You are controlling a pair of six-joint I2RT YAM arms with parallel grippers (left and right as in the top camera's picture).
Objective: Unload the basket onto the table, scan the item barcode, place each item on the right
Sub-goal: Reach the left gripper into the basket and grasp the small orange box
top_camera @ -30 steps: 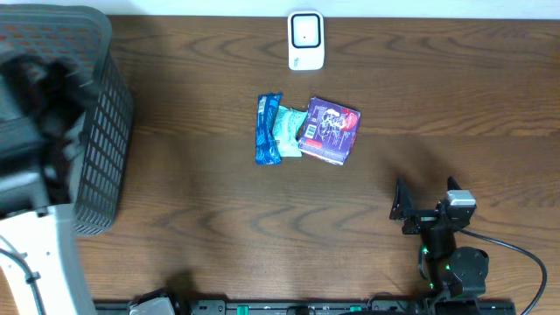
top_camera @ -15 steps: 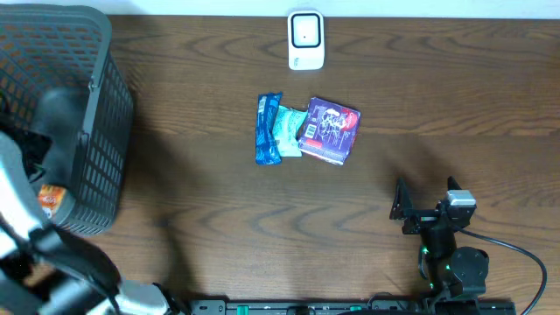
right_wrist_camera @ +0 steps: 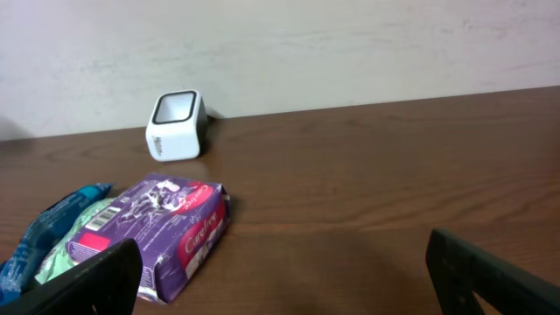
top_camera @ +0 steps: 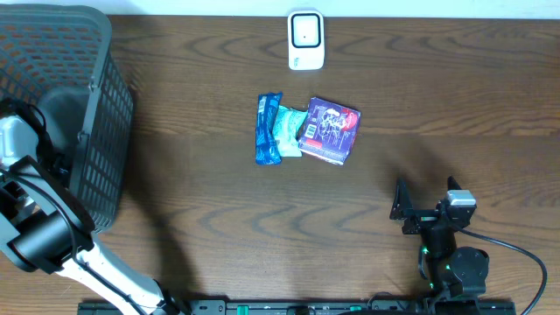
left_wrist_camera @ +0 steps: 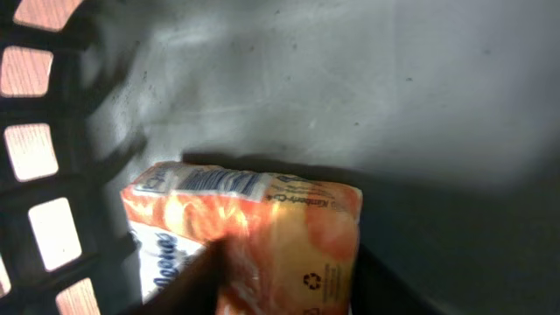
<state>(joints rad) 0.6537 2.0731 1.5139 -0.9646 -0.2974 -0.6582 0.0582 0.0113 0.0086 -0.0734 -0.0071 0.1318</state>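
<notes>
An orange tissue pack [left_wrist_camera: 262, 219] with blue lettering lies on the dark floor of the basket [top_camera: 103, 122]. My left gripper [left_wrist_camera: 289, 293] reaches down into the basket, and its dark fingers [left_wrist_camera: 188, 284] press against both sides of the pack. In the overhead view the left arm itself hides those jaws. The white barcode scanner [top_camera: 305, 39] stands at the table's far edge, also seen at scanner [right_wrist_camera: 176, 125]. My right gripper [top_camera: 426, 199] rests open near the front right, with nothing between its fingers [right_wrist_camera: 83, 280].
At the table's middle lie a purple Carefree pack [top_camera: 329, 130], a green packet [top_camera: 287, 131] and a blue packet [top_camera: 268, 129], touching one another. The tall black mesh basket fills the left edge. A cable trails behind the right arm.
The left arm has swung lower inside the basket, and its jaws have gone from wide open to closed in on the orange tissue pack. The right arm and the table items are unchanged.
</notes>
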